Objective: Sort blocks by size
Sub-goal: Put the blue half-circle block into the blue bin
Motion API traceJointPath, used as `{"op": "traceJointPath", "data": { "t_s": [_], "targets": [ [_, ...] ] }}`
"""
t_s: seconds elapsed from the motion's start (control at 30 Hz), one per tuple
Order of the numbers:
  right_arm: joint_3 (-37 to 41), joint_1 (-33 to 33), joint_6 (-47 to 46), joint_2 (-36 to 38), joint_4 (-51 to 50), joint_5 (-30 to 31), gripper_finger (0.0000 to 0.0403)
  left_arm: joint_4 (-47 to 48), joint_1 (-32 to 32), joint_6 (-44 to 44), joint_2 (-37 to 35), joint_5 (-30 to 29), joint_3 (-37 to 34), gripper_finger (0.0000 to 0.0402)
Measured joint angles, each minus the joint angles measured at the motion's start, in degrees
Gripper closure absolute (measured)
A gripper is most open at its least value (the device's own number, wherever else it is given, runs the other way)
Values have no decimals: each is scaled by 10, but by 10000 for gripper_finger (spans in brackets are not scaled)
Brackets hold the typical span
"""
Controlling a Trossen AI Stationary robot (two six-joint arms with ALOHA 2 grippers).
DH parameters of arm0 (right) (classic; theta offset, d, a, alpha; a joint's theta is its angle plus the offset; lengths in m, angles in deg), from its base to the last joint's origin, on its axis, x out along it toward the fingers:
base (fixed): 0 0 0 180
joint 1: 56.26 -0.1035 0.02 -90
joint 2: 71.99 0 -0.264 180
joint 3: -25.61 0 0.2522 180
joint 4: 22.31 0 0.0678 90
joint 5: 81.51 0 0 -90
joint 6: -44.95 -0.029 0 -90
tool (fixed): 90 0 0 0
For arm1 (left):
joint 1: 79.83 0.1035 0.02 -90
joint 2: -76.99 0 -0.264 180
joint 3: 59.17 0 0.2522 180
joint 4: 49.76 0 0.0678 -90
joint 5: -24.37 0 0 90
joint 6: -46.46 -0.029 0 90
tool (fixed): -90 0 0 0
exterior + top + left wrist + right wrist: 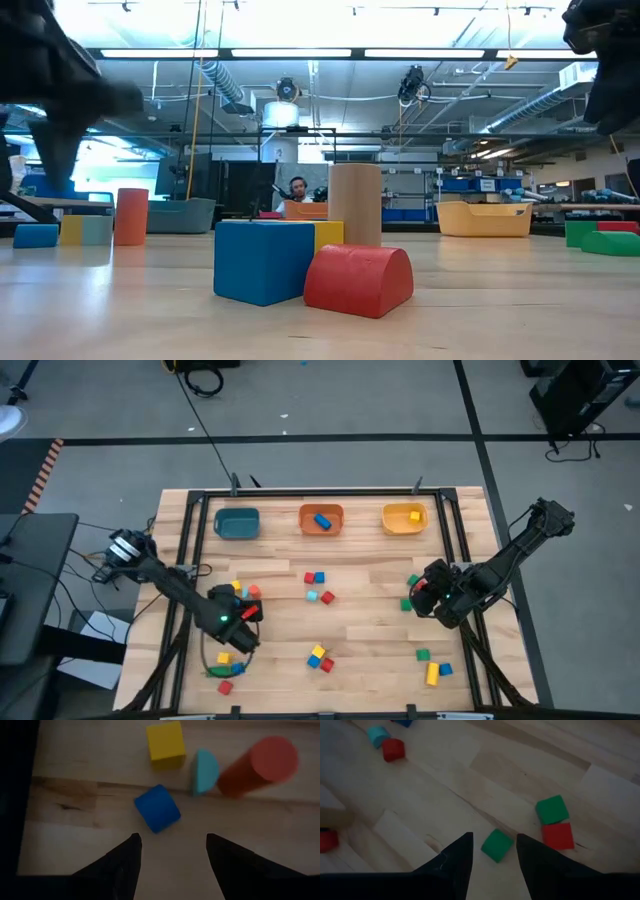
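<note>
Small wooden blocks lie scattered flat on the table point(360, 615). My left gripper point(172, 837) is open above the table's left part point(236, 608), its fingers just short of a blue block point(157, 808); a yellow cube point(165, 740), a light blue half-round point(205, 770) and a red cylinder point(257, 765) lie beyond it. My right gripper point(493, 836) is open at the right point(420, 598), its fingertips well above a green block point(497, 845) without touching it. A second green block point(552, 809) and a red cube point(557, 836) lie beside it.
A teal bin point(237, 523), an orange bin point(321, 520) holding a blue block and a yellow bin point(404, 518) holding a block stand along the far edge. More blocks lie mid-table point(316, 577) and near the front point(320, 657) point(432, 668). A person sits in the room behind point(297, 188).
</note>
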Motion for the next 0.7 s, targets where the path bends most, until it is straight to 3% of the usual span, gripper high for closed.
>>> {"op": "traceJointPath", "data": {
  "t_s": [0.7],
  "targets": [
    [0, 0, 34, 0, 2, -46, 237, -7, 51, 25, 144, 13, 3, 170]
  ]
}}
